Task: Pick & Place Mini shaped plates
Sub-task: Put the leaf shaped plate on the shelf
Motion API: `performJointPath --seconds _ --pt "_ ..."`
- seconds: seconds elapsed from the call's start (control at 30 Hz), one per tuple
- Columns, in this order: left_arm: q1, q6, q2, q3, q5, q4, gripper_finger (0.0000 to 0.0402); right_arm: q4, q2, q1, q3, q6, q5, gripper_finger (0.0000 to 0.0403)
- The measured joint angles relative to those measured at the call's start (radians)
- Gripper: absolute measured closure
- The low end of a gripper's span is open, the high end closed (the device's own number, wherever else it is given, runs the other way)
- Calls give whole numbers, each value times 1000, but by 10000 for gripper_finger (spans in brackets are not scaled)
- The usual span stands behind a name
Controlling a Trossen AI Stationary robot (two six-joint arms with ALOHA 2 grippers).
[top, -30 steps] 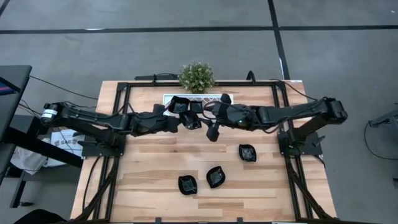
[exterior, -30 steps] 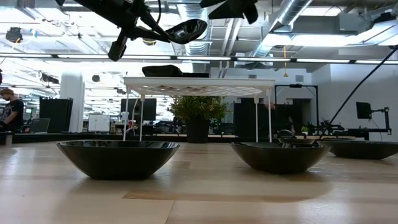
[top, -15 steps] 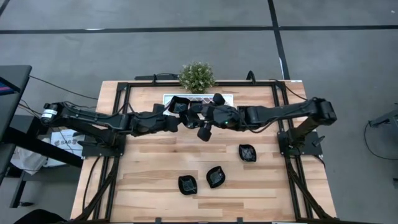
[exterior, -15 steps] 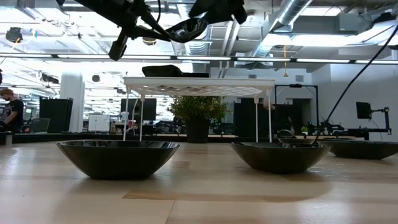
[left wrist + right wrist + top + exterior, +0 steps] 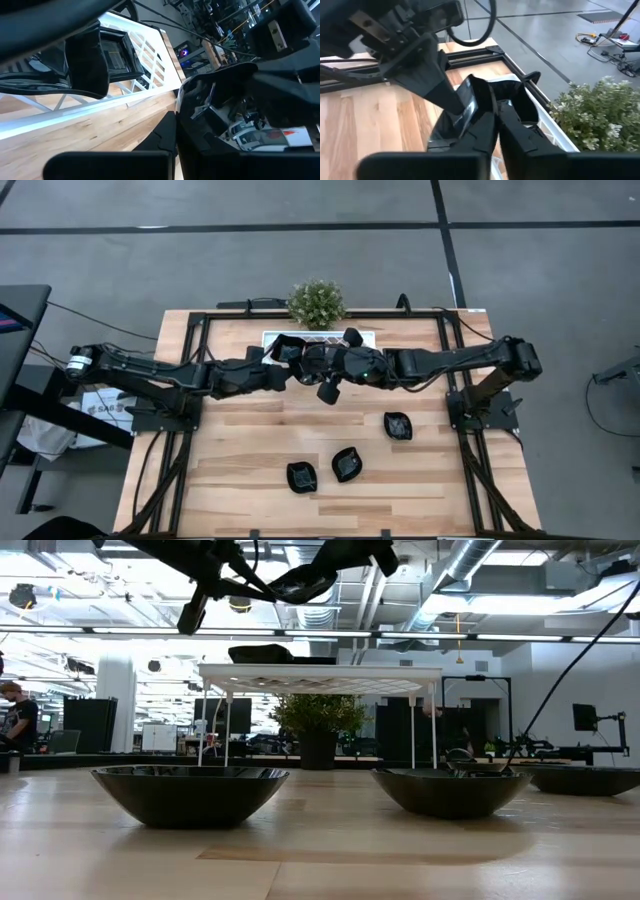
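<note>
A glossy black mini shaped plate (image 5: 308, 372) (image 5: 300, 584) hangs high over the table's far middle, between both grippers. My left gripper (image 5: 296, 372) (image 5: 266, 590) reaches in from the left and is shut on it. My right gripper (image 5: 319, 368) (image 5: 495, 125) reaches in from the right and is shut on its other side. Just beyond them stands the white lattice tray (image 5: 362, 337) (image 5: 400, 670) on thin legs. Another black plate (image 5: 287, 347) (image 5: 272, 653) rests bottom-down on the tray. My left gripper pinches the plate's rim (image 5: 276, 592) on the side toward the table's left, coming in about level from the left. The plate is lifted clear, tilted up toward the right. My right gripper pinches the opposite rim (image 5: 470, 107) between its two fingers (image 5: 485, 125), coming from the table's right, slanting slightly down. The plate hangs clear of the table and the tray.
Three more black plates sit on the wood nearer the front: one right of middle (image 5: 398, 425), two close together (image 5: 347, 464) (image 5: 301, 476). A small green potted plant (image 5: 317, 302) stands behind the tray. Dark arm mounts flank the table's left and right sides.
My right gripper has travelled toward the table's left, up to the plate that my left gripper holds aloft, and has taken hold of its right rim. The plate and my left gripper have stayed nearly where they were.
</note>
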Motion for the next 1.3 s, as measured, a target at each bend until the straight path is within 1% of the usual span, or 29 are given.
performJointPath --seconds 0.07,0.2,0.3,0.4,0.5,0.7,0.87,0.93,1.0,1.07,1.13,1.2,1.3 --pt "0 -2 0 0 0 1 398 -4 0 -1 0 0 6 396" --pt "-1 -1 0 0 0 8 398 -6 -1 -1 0 1 6 389" --pt "-5 -1 0 0 0 11 397 -10 -1 -1 0 1 6 396" --pt "-11 1 0 -1 17 18 384 -10 -1 -2 0 1 7 399" --pt "-15 17 0 -1 39 30 360 -11 -1 1 0 1 21 400" --pt "-14 29 -1 -1 47 27 290 -30 -1 1 -1 1 30 401" --pt "-14 94 -14 0 86 20 235 -65 -9 -3 -1 4 85 402" --pt "-14 113 -35 -4 103 16 221 -81 -18 -10 2 6 116 402" --pt "-14 127 -65 -15 105 16 212 -145 -40 -23 12 26 137 402" --pt "-14 146 -105 -36 106 16 209 -183 -57 -43 34 70 159 402" --pt "-15 162 -145 -56 106 17 209 -273 -87 -74 36 154 170 402" --pt "-15 179 -196 -85 105 11 212 -348 -107 -111 37 274 166 402" --pt "-15 185 -258 -125 99 17 218 -510 -132 -175 30 486 156 402"
